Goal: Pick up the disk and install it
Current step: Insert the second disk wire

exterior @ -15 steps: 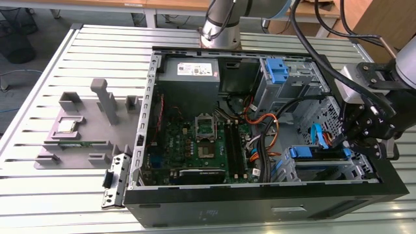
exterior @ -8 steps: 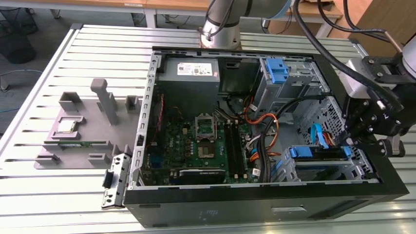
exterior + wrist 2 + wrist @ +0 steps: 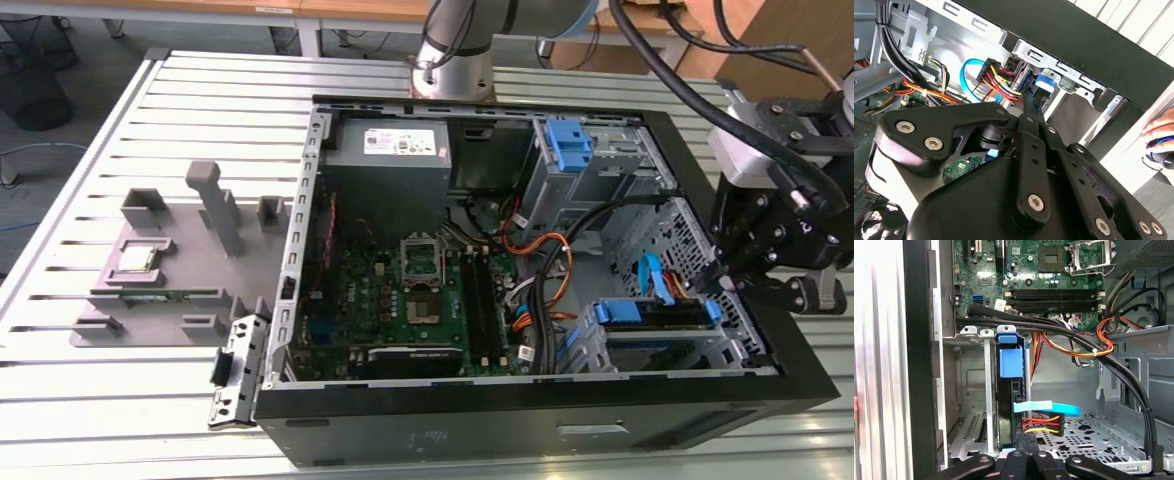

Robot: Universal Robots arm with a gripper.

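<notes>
Judging progress: disk (image 3: 1008,390) sits upright in its bay inside the computer case (image 3: 534,420), cables plugged; gripper (image 3: 1026,442) hovers at its rear edge, fingers pressed together, holding nothing I can see

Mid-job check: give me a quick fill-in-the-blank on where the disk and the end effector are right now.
1. The disk has a carrier frame coloured ___.
2. The disk sits ___ the open computer case.
3. In the exterior view, the end effector is at the case's ___ side.
Missing words: blue; inside; right.
</notes>
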